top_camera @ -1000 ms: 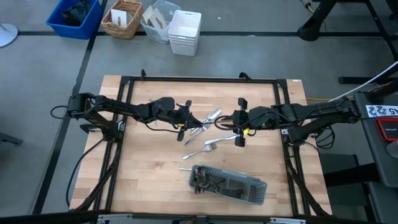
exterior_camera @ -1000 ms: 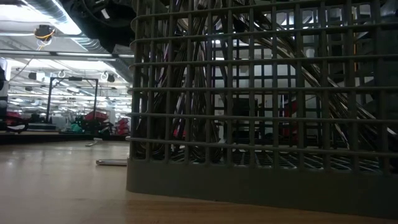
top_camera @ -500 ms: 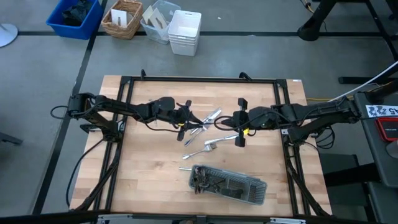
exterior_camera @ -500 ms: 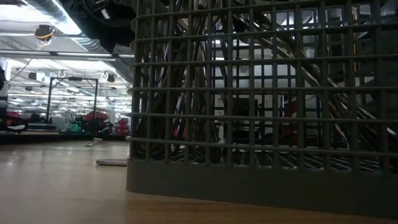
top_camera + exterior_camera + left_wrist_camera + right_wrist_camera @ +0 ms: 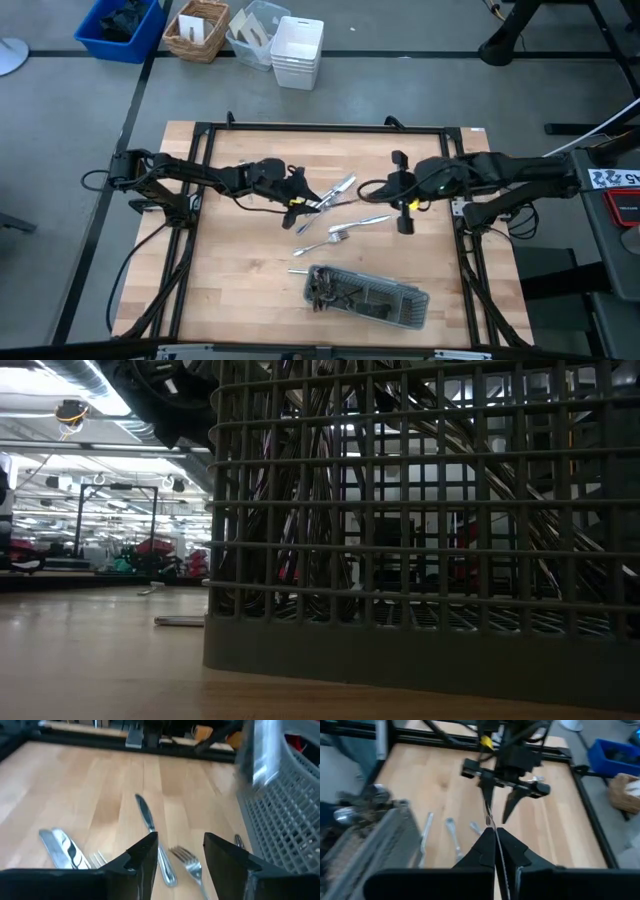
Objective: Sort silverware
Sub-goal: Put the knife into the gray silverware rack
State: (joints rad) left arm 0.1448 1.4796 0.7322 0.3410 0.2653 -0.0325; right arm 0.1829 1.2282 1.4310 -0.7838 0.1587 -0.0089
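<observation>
- The job looks partly done. In the high view the dark mesh tray (image 5: pixel 366 296) sits at the lower middle of the wooden surface (image 5: pixel 240 250) and already holds a dark tangle of pieces, most of it at its left end.
- The loose silverware (image 5: pixel 335 215) is what remains: a small scatter lies at the centre of the high view, between the two arms, with one more piece (image 5: pixel 297 270) apart from it, just above the tray's left end.
- The left tool (image 5: pixel 297 198) sits at the left edge of that scatter with its fingers partly open. In the left wrist view nothing lies between them; a knife (image 5: pixel 147 817) and a fork (image 5: pixel 187 860) rest on the surface just ahead.
- The right tool (image 5: pixel 402 200) hangs to the right of the scatter, fingers pressed together. In the right wrist view a thin bright sliver (image 5: pixel 492 832) runs out from between the tips; it may be a slim piece pinched there, but I cannot say which kind.
- My reading is that most pieces are already in the tray and a handful still need moving.
- Hard to make out: the tray's compartments and how its contents are sorted cannot be told from above.
- The low view is nearly filled by the tray's mesh wall (image 5: pixel 420 520), with part of an arm showing at the upper left; only slanted handles show through the grid, and one piece (image 5: pixel 180 621) lies on the surface at the left.
- An exact count of the loose pieces is not possible, as several overlap.
</observation>
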